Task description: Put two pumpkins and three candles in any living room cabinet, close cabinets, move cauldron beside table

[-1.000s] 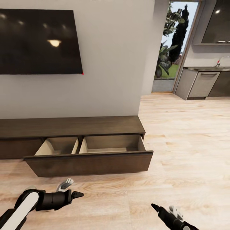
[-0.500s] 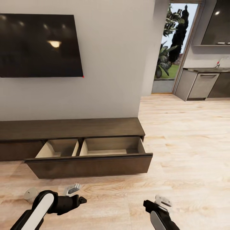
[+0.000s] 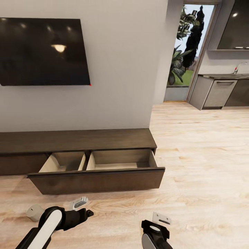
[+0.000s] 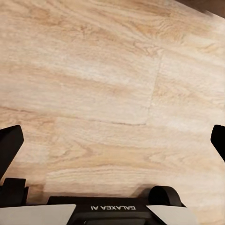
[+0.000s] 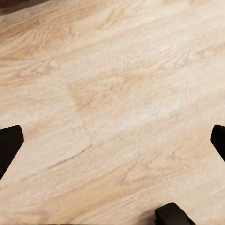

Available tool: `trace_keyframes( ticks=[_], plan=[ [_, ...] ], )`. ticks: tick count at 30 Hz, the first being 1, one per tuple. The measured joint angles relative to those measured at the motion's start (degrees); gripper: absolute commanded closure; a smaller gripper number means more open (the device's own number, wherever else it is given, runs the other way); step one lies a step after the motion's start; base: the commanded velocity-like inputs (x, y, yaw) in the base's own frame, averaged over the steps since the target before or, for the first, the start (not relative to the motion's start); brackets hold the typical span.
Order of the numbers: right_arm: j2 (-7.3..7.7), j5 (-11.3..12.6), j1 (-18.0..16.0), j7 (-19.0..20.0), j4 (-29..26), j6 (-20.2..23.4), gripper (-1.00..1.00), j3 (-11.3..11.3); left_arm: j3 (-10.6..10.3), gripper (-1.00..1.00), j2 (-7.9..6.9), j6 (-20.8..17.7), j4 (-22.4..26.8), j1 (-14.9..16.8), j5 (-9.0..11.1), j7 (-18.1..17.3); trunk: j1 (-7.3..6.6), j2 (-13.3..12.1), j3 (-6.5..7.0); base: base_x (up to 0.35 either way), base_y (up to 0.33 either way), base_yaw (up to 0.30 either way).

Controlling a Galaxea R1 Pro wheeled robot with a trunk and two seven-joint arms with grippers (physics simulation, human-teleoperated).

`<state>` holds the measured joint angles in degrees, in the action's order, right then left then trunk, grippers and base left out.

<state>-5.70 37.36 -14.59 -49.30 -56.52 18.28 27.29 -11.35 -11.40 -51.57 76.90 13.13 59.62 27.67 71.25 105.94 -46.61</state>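
The cabinet (image 3: 76,140) is a long, low, dark brown unit against the wall under the TV. Its wide drawer (image 3: 97,179) stands pulled out, and the two pale compartments show nothing inside from here. A stubby grey-beige shape that looks like a candle (image 3: 34,211) lies on the floor beside my left arm. My left gripper (image 3: 88,213) (image 4: 112,140) hangs open over bare floorboards in front of the drawer. My right gripper (image 3: 154,226) (image 5: 112,140) is open too, over bare floor. The pumpkins and the cauldron are out of view.
A black TV (image 3: 43,52) hangs on the grey wall above the cabinet. To the right, a doorway (image 3: 186,52) opens onto garden plants, and grey kitchen units (image 3: 221,91) stand beyond. Light wood floor (image 3: 204,166) stretches to the right of the cabinet.
The head camera has shifted, so the TV and cabinet sit lower in the picture. My right arm has folded in and moved left. The left arm has moved right, uncovering the grey-beige shape.
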Motion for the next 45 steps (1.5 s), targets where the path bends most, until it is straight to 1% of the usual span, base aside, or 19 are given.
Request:
trace_keyframes(
  ticks=[5,8,10,14,28,35,40,45],
  plan=[
    [0.17,0.07,0.00,6.76,0.46,-1.70,-1.00,-0.12,0.18,-1.00,-0.02,0.06,0.00,0.02,0.03,-0.07,0.00,0.00,-0.05,0.000,0.000,0.061],
    [0.24,0.10,0.00,10.08,1.05,-2.30,-1.00,-0.25,0.27,-1.00,-0.02,0.06,0.00,0.01,0.06,-0.07,0.00,0.00,-0.18,-0.013,0.008,0.178],
    [0.45,-0.01,0.00,11.32,1.34,-2.45,-1.00,-0.33,0.27,-1.00,-0.02,0.07,0.00,0.03,0.06,-0.08,0.00,0.00,-0.29,-0.079,0.098,0.203],
    [0.45,-0.33,0.00,12.03,1.71,-2.59,-1.00,-0.32,0.20,-1.00,-0.03,0.07,0.00,0.04,0.06,-0.08,0.00,0.00,-0.54,-0.129,0.200,0.213],
    [0.07,-0.70,0.00,11.64,2.00,-2.41,-1.00,0.21,0.08,-1.00,-0.03,0.07,0.00,0.02,0.07,-0.17,0.00,0.00,-1.40,-0.023,0.220,0.233],
    [0.02,-0.71,0.00,11.66,2.19,-1.90,-1.00,0.26,0.48,-1.00,-0.09,0.13,0.00,0.02,0.06,-0.55,0.00,0.00,-1.72,0.198,0.202,0.250],
    [-0.01,-0.67,0.00,11.49,2.20,-0.06,-1.00,0.14,0.51,-1.00,-0.11,0.13,0.01,0.02,0.14,-0.67,0.00,0.00,-1.83,0.252,0.203,0.267],
    [-0.02,-0.43,0.00,11.49,2.15,0.50,-1.00,-0.26,0.57,-1.00,-0.11,0.08,0.04,0.01,0.15,-0.75,0.00,0.00,-1.85,0.234,0.242,0.208]
  ],
)
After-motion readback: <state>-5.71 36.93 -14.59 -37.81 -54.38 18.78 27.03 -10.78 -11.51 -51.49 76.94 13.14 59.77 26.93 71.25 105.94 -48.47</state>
